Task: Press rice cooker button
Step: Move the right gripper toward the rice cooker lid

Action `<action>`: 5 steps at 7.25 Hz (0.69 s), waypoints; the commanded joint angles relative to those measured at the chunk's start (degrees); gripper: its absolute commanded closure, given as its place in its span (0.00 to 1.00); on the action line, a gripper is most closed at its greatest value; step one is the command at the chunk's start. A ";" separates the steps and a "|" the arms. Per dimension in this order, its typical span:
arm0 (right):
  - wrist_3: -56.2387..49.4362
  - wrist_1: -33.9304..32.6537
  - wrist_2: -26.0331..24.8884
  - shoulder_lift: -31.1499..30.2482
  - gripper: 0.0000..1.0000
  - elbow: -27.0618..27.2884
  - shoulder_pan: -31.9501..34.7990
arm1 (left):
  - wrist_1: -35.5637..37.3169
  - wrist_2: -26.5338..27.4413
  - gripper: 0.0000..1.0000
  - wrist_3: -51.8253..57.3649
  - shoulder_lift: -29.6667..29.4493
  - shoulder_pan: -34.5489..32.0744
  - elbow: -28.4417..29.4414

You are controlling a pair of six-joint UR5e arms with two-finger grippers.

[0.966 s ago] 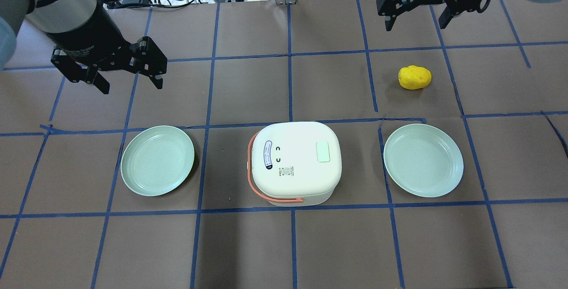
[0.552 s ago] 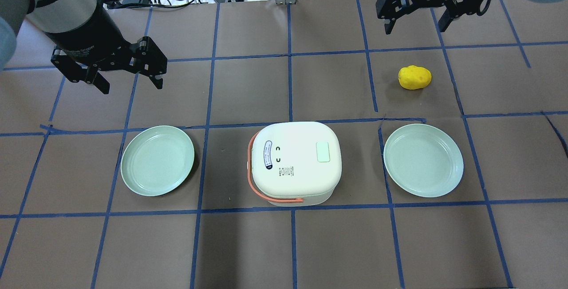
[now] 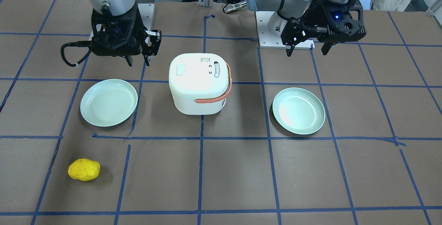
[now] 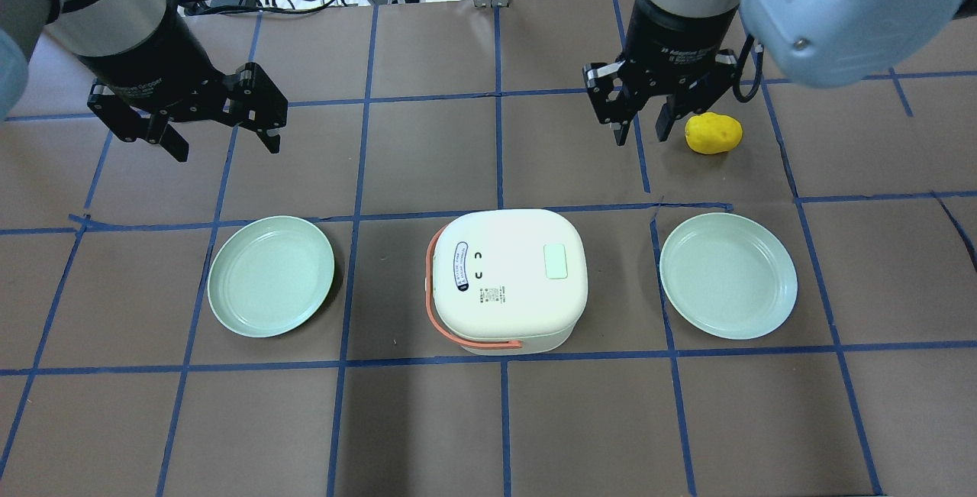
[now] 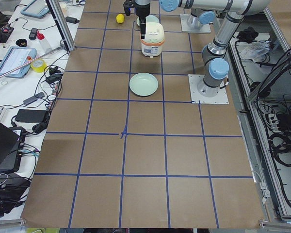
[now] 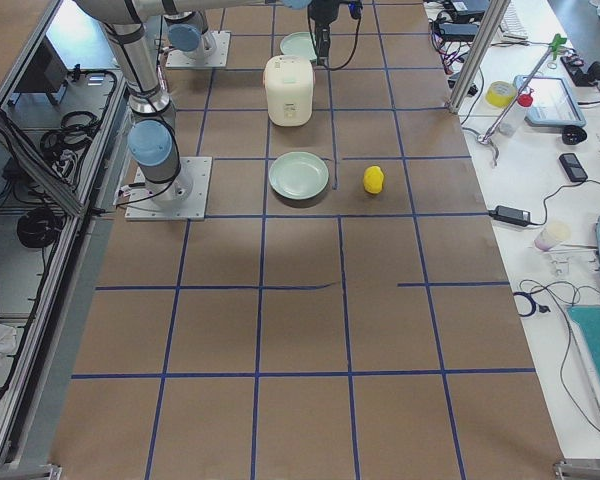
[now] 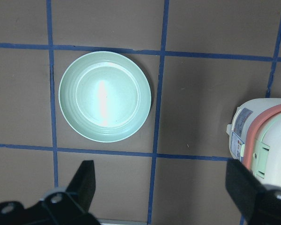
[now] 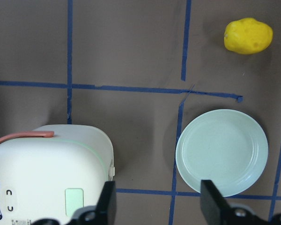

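The white rice cooker point(image 4: 505, 279) with an orange handle stands mid-table. Its pale green button point(image 4: 556, 261) is on the lid's right side and also shows in the right wrist view point(image 8: 74, 201) and the front view point(image 3: 181, 69). My right gripper point(image 4: 640, 137) hangs empty above the table, beyond the cooker's far right corner. Its fingers are apart, with a narrower gap than the left's. It also shows in the front view point(image 3: 138, 62). My left gripper point(image 4: 227, 147) is wide open and empty, far left of the cooker, beyond the left plate.
A green plate point(image 4: 271, 275) lies left of the cooker and another green plate point(image 4: 727, 275) lies right of it. A yellow potato-like object point(image 4: 714, 133) lies just right of my right gripper. Cables and gear sit past the table's far edge.
My right arm has swung from the far right edge inward and nearer, now beside the yellow object, and its fingers have narrowed. The left arm has not moved.
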 commanded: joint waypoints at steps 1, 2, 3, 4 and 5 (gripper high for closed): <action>4.75 -0.87 0.16 0.01 1.00 5.56 5.50 | 0.00 0.00 0.00 0.01 0.00 0.00 0.00; 5.03 -2.10 0.25 0.10 1.00 8.02 7.01 | 0.00 0.00 0.00 0.01 0.00 0.00 0.00; 5.12 -4.90 1.12 0.45 1.00 10.66 8.07 | 0.00 0.00 0.00 0.01 0.00 0.00 0.00; 5.29 -9.97 1.47 0.37 1.00 13.12 8.42 | 0.00 0.00 0.00 -0.08 0.00 0.00 0.00; 5.29 -10.98 1.57 0.45 1.00 14.10 8.69 | 0.00 0.00 0.00 0.01 0.00 0.00 0.00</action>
